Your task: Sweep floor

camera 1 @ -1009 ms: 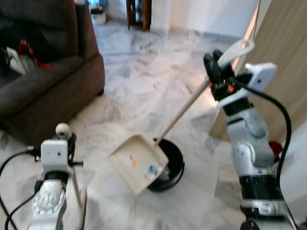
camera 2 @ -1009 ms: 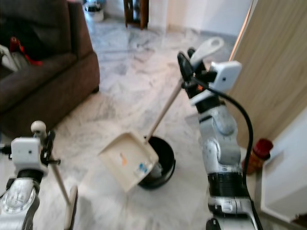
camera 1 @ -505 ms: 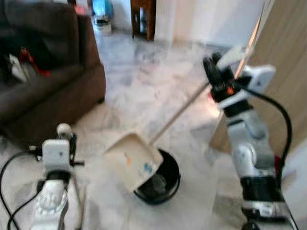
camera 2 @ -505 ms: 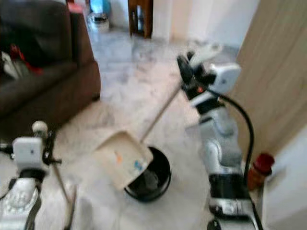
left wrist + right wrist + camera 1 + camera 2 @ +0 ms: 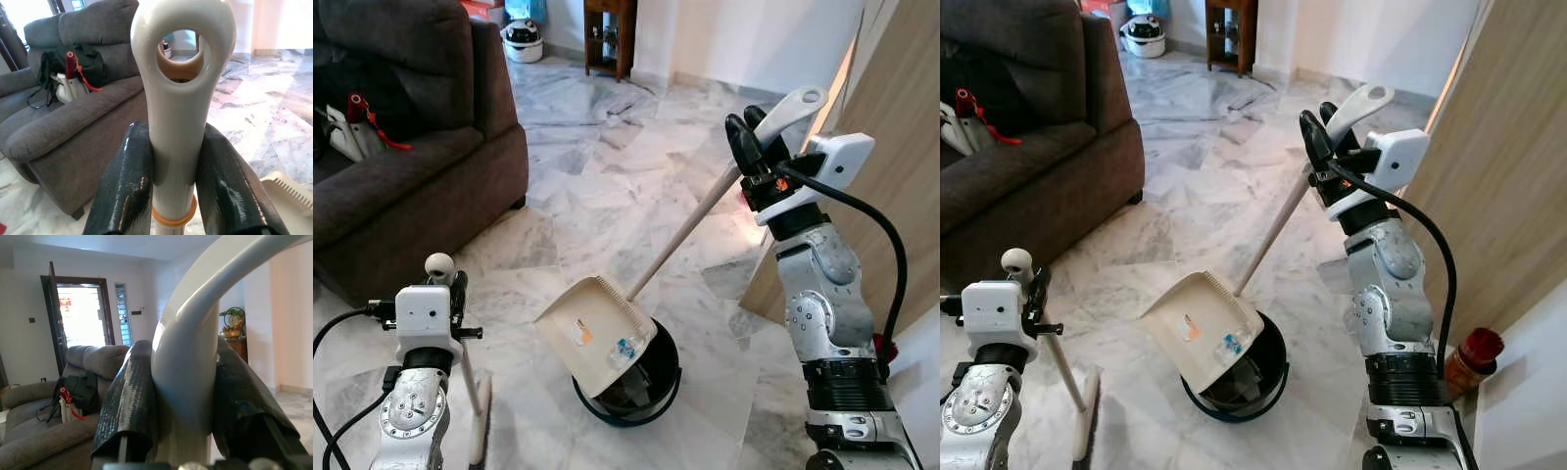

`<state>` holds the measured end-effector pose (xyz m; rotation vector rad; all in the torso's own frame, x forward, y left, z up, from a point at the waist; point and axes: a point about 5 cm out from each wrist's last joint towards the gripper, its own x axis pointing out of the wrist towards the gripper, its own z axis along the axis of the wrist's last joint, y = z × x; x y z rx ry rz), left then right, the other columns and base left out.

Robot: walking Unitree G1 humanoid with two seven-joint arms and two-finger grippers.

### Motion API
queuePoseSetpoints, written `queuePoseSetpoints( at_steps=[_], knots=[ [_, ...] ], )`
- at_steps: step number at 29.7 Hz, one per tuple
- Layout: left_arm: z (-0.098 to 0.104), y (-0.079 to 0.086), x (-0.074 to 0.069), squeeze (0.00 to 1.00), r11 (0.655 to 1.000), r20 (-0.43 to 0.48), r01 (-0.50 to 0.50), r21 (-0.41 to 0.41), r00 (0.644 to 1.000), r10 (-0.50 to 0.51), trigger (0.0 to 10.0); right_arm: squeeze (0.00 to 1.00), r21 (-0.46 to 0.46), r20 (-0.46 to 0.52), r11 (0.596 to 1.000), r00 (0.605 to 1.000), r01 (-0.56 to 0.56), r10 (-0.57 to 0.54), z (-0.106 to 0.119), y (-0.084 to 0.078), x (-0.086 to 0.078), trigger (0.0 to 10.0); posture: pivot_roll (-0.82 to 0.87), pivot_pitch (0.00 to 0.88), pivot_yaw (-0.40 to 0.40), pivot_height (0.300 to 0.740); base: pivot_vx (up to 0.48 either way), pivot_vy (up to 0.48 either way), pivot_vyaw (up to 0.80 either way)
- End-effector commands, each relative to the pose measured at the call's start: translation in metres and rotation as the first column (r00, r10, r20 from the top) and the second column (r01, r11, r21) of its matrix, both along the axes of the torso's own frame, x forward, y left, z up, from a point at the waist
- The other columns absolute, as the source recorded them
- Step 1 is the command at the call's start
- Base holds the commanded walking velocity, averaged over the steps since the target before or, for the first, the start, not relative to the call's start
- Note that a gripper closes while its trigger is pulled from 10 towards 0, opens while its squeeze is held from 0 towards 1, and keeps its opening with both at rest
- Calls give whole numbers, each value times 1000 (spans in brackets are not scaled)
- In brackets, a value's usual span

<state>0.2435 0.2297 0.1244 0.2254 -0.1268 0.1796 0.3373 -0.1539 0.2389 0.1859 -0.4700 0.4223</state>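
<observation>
My right gripper is shut on the top of the cream dustpan handle, held high at the right. The dustpan hangs tilted with its mouth down over a black bin; small orange and blue scraps lie inside the pan. At the lower left my left gripper is shut on the white broom handle, just below its round end. The broom head rests on the marble floor. In the left wrist view both black fingers clamp the handle.
A dark grey sofa with a bag on it stands at the left. A wooden panel rises close behind my right arm, with a red object at its foot. Open marble floor stretches ahead.
The view shook and blurred, then settled. The dustpan now overlaps the black bin more than a second ago. Both grippers keep their hold.
</observation>
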Motion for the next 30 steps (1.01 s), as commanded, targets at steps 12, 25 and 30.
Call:
queuePoseSetpoints(
  at_steps=[12,25,30],
  knots=[
    [11,-3,2,0,1000,57,11,20,998,-12,10000,0,26,101,1000,995,-7,4,23,-1,-4,10000,70,0,-16,740,297,0,0],
    [13,-4,2,0,1000,72,17,16,997,-18,10000,0,28,100,1000,995,-4,1,23,-1,-4,10000,71,0,-16,740,229,0,0],
    [13,-4,1,0,1000,74,20,15,997,-22,10000,0,33,101,999,994,39,-43,23,-5,-3,10000,71,0,-16,740,0,0,0]
  ],
)
